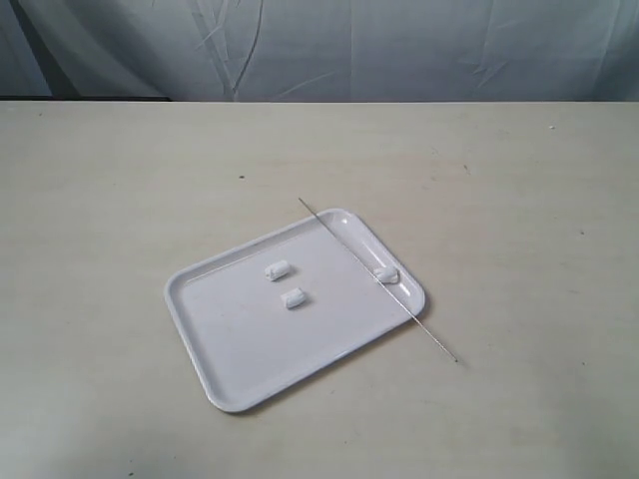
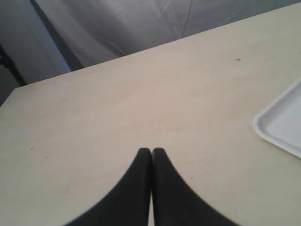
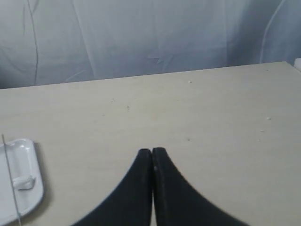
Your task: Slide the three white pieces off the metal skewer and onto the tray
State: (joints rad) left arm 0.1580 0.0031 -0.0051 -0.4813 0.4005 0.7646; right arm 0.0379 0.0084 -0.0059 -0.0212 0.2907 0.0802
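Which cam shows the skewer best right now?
Exterior view: the whole skewer shows, lying slantwise across the tray's right end, with one white piece at it. The right wrist view catches only a thin stretch of skewer at the frame edge. The left wrist view shows none of it, only a tray corner.

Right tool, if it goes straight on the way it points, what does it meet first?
Probably nothing soon: the shut right tool points over bare table toward the cloth backdrop. The tray lies off to one side. Depth is unclear.
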